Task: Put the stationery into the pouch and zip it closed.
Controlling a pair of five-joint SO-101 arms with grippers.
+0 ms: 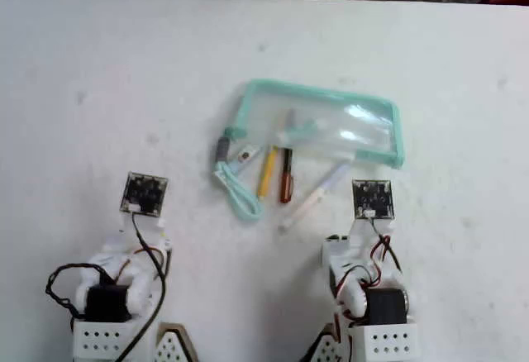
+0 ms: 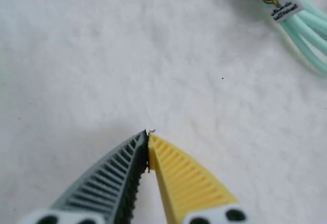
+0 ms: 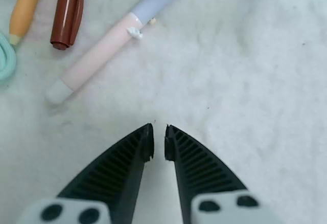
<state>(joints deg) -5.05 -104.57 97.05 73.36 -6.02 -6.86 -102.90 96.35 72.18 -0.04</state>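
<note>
Right wrist view puts my right gripper point(image 3: 159, 142) over bare table point(image 1: 99, 64), jaws drawn almost together with a thin slit between them and nothing held. My left gripper point(image 2: 148, 134) is clenched tip to tip, also empty, and sits well off to the side of the pouch point(image 1: 331, 93), with the teal cord point(image 2: 301, 24) between it and the pouch.

I judge the loading step barely begun. Nearest to my right gripper, on my side of the pouch, lies the pink-and-lilac pen point(image 3: 115, 40). Its far end reaches the pouch's near edge; I cannot tell whether it pokes inside. Beside it, farther along that edge toward the cord, lie the brown pen point(image 3: 67, 15) and then the orange pen point(image 3: 28, 6), both outside.

My next move would be to spread the right jaws, straddle the pink-and-lilac pen across its barrel and feed it into the pouch.

Through the pouch's clear wall I make out one pen-like stick and a pale teal piece. Glare hides the rest, and I cannot tell how the zip stands.
</note>
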